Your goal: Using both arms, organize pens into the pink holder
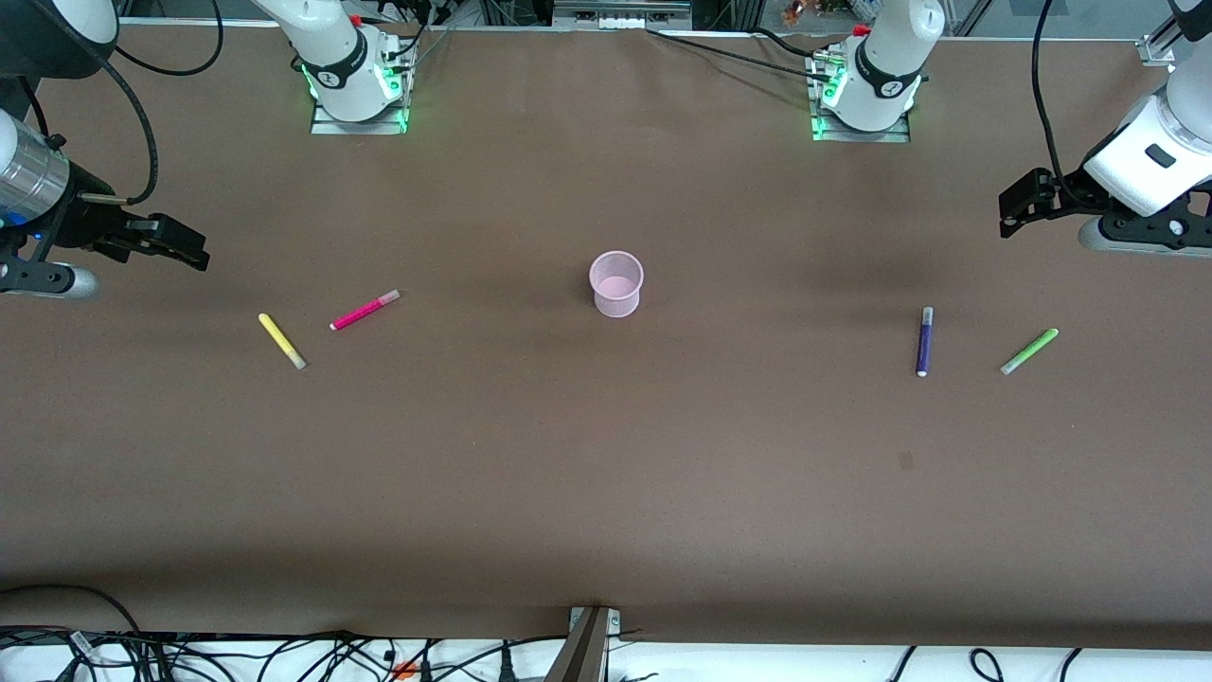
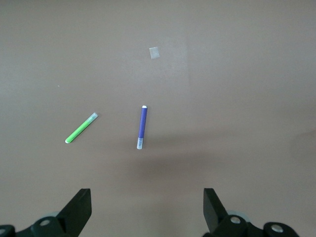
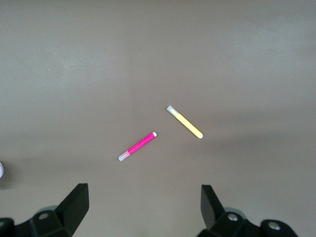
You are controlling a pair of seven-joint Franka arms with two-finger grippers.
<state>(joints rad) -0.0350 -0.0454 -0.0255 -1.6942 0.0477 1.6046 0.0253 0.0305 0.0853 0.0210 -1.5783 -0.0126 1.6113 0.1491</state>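
The pink holder [image 1: 616, 282] stands upright at the table's middle; only its edge shows in the right wrist view [image 3: 1, 170]. The yellow pen [image 1: 282, 341] and magenta pen [image 1: 365, 310] lie toward the right arm's end, also in the right wrist view: yellow pen [image 3: 185, 122], magenta pen [image 3: 138, 146]. The purple pen [image 1: 924, 341] and green pen [image 1: 1029, 351] lie toward the left arm's end, also in the left wrist view: purple pen [image 2: 142, 127], green pen [image 2: 81, 128]. My right gripper [image 1: 185, 244] [image 3: 144, 207] and left gripper [image 1: 1015, 210] [image 2: 147, 210] hang open and empty over the table's ends.
The brown table [image 1: 606, 493] is bare around the cup and pens. A small pale patch [image 2: 154, 53] lies on the table past the purple pen. The arm bases [image 1: 358, 85] stand along the edge farthest from the front camera. Cables [image 1: 284, 654] hang below the near edge.
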